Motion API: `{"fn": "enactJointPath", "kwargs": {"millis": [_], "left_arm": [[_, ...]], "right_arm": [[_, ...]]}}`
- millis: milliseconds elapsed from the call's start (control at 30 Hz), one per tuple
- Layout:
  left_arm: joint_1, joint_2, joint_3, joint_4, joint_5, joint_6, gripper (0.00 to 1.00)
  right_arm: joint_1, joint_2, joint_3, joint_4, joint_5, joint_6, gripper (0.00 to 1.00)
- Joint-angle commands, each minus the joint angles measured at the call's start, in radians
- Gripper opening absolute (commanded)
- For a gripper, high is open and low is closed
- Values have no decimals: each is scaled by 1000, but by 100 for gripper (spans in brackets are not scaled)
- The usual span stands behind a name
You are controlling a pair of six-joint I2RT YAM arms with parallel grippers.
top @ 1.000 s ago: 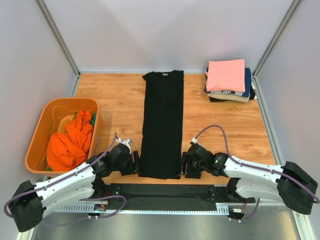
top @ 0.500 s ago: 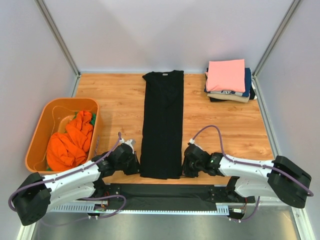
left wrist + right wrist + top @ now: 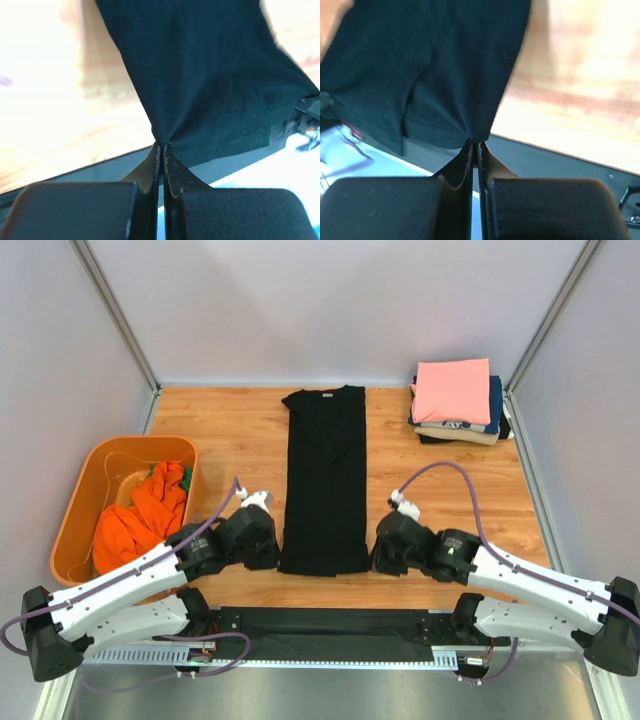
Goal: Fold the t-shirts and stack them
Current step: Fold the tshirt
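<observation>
Wooden table (image 3: 230,430), pale walls on three sides. Lengthwise down the middle, black shirt (image 3: 323,480), folded into a long narrow strip, collar at the far end, hem at the near end between the two arms. At the left, orange tub (image 3: 72,510), holding a crumpled orange shirt (image 3: 135,525). In the far right corner, well apart from the strip, stack (image 3: 455,410) of folded shirts: pink shirt (image 3: 453,390) on top, navy shirt (image 3: 496,400) beneath, cream shirt (image 3: 462,433) lower down, something dark at the bottom. Left gripper (image 3: 161,146) at the near left corner of the hem, fingers (image 3: 147,170) pressed together with black cloth pinched between the tips, cloth drawn into a peak there. Right gripper (image 3: 474,144) at the near right corner, likewise clamped on the cloth, stitched hem edge just beside the tips. Both arms low, reaching in from either side of the strip.
</observation>
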Motion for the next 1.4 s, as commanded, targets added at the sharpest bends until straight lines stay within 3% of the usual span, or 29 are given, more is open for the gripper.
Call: {"fn": "enactJointPath", "kwargs": {"millis": [0, 167, 400, 500, 900, 1000, 1033, 1100, 1133, 1167, 1200, 1267, 1367], "left_arm": [[47, 86, 179, -186, -172, 117, 0], [204, 256, 366, -135, -122, 275, 0], [414, 641, 644, -76, -39, 445, 0], [475, 777, 779, -79, -7, 493, 0], [614, 1169, 1055, -108, 165, 519, 0], [652, 1299, 1185, -142, 186, 510, 10], [666, 1341, 1242, -168, 215, 501, 11], [704, 1471, 1460, -286, 258, 504, 19], [712, 1509, 1535, -323, 278, 508, 22], [722, 1540, 1604, -397, 279, 510, 29], [725, 1574, 1709, -433, 282, 511, 31], [724, 1558, 1726, -454, 286, 516, 38], [718, 1359, 1518, -339, 273, 519, 45]], "right_arm": [[-95, 43, 186, -114, 147, -122, 0], [-286, 216, 382, -107, 115, -340, 0], [-506, 497, 648, -78, 35, -509, 0], [-560, 635, 737, -73, -3, -547, 0], [-679, 989, 970, -50, -128, -607, 0], [-705, 1113, 1068, -55, -146, -612, 0], [-715, 1150, 1169, -65, -176, -613, 0], [-749, 1285, 1313, -155, -178, -613, 17], [-755, 1330, 1393, -194, -204, -627, 32], [-769, 1376, 1564, -243, -200, -648, 61], [-769, 1443, 1635, -350, -185, -664, 69], [-774, 1459, 1697, -413, -139, -684, 73], [-772, 1305, 1487, -328, -131, -664, 74]]}}
